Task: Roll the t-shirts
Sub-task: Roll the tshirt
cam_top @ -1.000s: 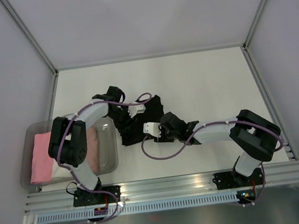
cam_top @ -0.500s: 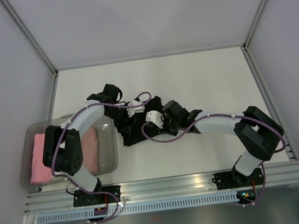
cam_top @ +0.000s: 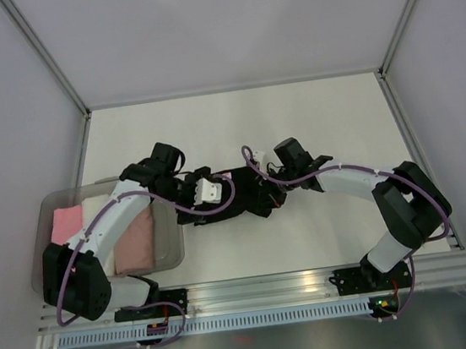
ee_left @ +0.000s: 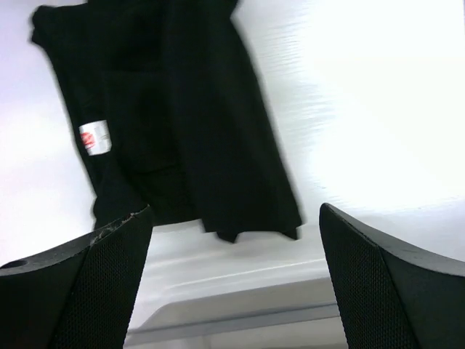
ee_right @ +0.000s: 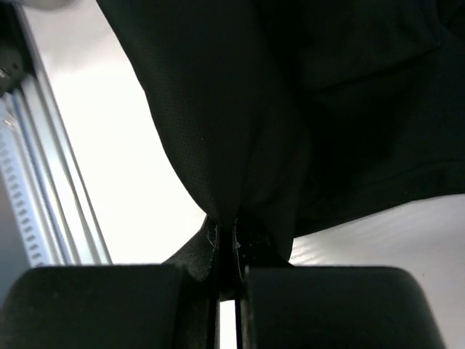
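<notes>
Two black-and-white robot arms rise from an aluminium rail (cam_top: pixel 264 288) at the near edge of a white table (cam_top: pixel 328 120) and lean inward toward each other. Just beyond the rail on the left stands a clear rectangular plastic tub (cam_top: pixel 176 245). It holds a folded pink t-shirt (cam_top: pixel 65 225) at its left side, a white t-shirt (cam_top: pixel 97 210) beside that, and a pale peach t-shirt (cam_top: pixel 135 242) on the right. The left arm passes over the tub.

Past the tub, near the middle of the table, the all-black t-shirt (cam_top: pixel 240 201) lies crumpled in a low, wide heap between the two wrists. The left gripper (ee_left: pixel 232 218) is at the heap's left end with its two textured black fingers (ee_left: pixel 109 276) spread wide and nothing between them. Its wrist view shows the cloth spread on the table ahead, with a small pale neck label (ee_left: pixel 94 137) facing up on the left part. The right gripper (ee_right: pixel 227 251) comes in from the right side and is pinched tight on a fold of the black cloth, which bunches into its closed tips and fans out beyond them. Farther back the table runs to grey walls.
</notes>
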Available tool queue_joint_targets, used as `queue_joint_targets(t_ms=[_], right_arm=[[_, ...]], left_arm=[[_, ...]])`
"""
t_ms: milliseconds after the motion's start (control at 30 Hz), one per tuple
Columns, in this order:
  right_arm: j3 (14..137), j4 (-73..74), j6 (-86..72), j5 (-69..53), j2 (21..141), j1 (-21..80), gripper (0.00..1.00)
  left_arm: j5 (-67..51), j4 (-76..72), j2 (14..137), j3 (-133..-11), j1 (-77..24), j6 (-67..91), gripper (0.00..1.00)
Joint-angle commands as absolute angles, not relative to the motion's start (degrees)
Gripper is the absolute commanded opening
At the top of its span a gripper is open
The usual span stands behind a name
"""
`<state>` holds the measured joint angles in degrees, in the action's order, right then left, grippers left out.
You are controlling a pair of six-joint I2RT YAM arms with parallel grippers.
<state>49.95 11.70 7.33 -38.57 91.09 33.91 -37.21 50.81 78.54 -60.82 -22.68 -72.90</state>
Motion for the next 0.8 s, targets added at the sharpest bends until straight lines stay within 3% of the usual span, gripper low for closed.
queue_joint_targets(t_ms=[0, 300, 500, 600, 700, 733, 767], right_arm=[[49.83, 6.07, 0.36, -47.11, 92.02, 32.35, 0.00], [50.63, 5.80, 0.26, -47.46, 93.08, 31.38, 0.00], [50.10, 6.85, 1.23, -47.46, 92.90, 31.20, 0.00], [49.75, 7.12, 1.58, -48.16, 92.55, 31.20, 0.00], [49.92, 8.08, 2.72, -48.69, 92.20, 30.85, 0.00], [49.92, 9.22, 3.07, -48.78, 92.02, 30.85, 0.01], [50.10, 10.01, 4.21, -48.69, 91.85, 30.59, 0.00]], left_arm=[[-39.55, 51.77, 75.24, -56.96, -25.91, -78.67, 1.00], [-22.17, 25.43, 77.16, -45.35, -30.76, -62.24, 1.00], [-18.54, 23.91, 81.38, -47.11, -30.67, -60.29, 0.90], [-19.77, 23.82, 81.91, -46.67, -30.67, -60.99, 0.79], [-19.07, 23.99, 82.88, -46.67, -30.41, -61.87, 0.53], [-19.59, 24.43, 82.88, -47.02, -30.15, -62.14, 0.36], [-20.56, 26.87, 82.97, -47.54, -29.80, -63.27, 0.26]])
